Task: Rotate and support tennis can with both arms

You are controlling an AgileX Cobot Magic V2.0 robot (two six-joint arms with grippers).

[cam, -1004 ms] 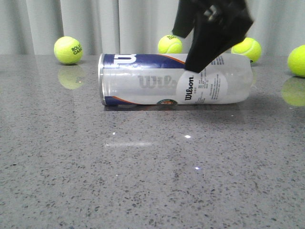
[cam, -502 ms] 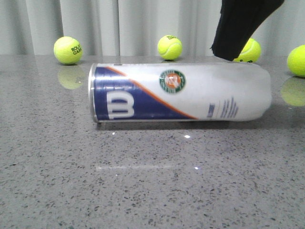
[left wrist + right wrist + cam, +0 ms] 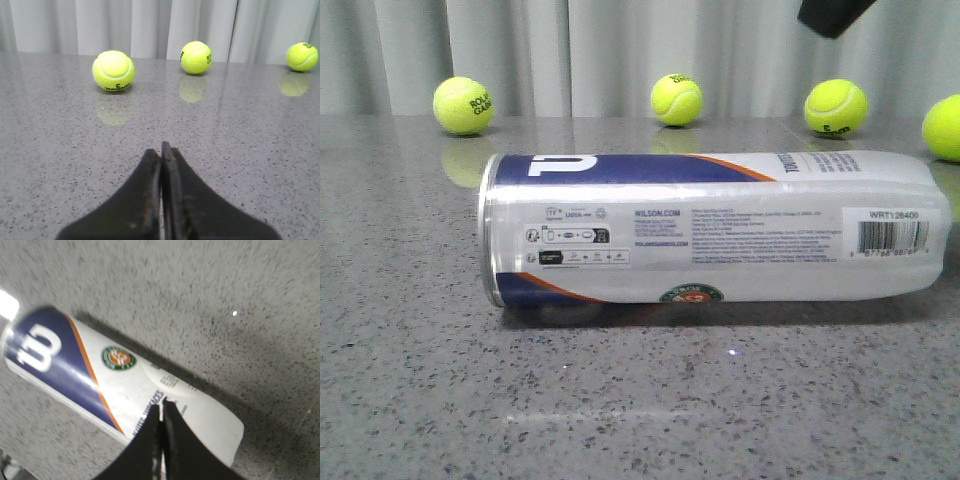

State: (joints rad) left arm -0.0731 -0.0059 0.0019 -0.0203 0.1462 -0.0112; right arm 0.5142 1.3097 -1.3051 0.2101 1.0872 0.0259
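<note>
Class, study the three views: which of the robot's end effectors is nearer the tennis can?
Right. The right end effector hangs shut above the tennis can. The left end effector, also shut, faces bare table and tennis balls, no can visible.

The tennis can (image 3: pixel 715 228) lies on its side across the worktop (image 3: pixel 620 400), four tennis balls (image 3: pixel 463 105) spaced in a row behind it before the curtain (image 3: pixel 570 50).
</note>
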